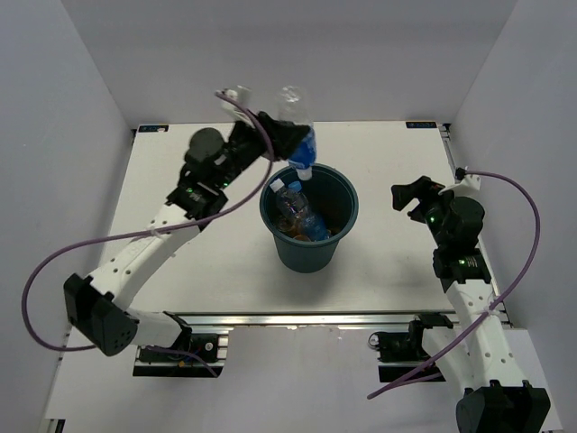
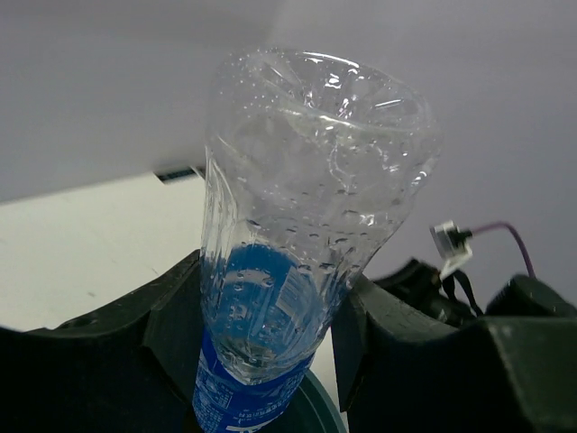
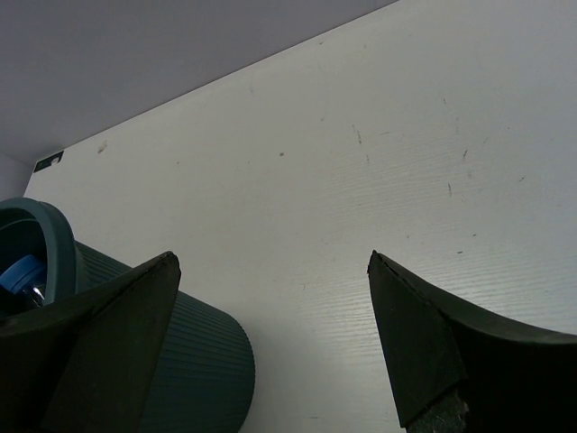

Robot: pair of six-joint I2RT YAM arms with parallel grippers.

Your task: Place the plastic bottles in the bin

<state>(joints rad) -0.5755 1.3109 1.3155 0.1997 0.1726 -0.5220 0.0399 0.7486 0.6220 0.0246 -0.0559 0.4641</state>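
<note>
A clear plastic bottle with a blue label hangs upside down, its white cap just over the far rim of the dark blue-grey bin. My left gripper is shut on this bottle around its middle, with the bin's rim below. Several bottles, orange and blue-labelled, lie inside the bin. My right gripper stands open to the right of the bin, well above the table. In the right wrist view the gripper holds nothing, and the bin is at its left finger.
The white table is walled by grey panels at the back and both sides. Purple cables loop off both arms. An aluminium rail runs along the table's near edge.
</note>
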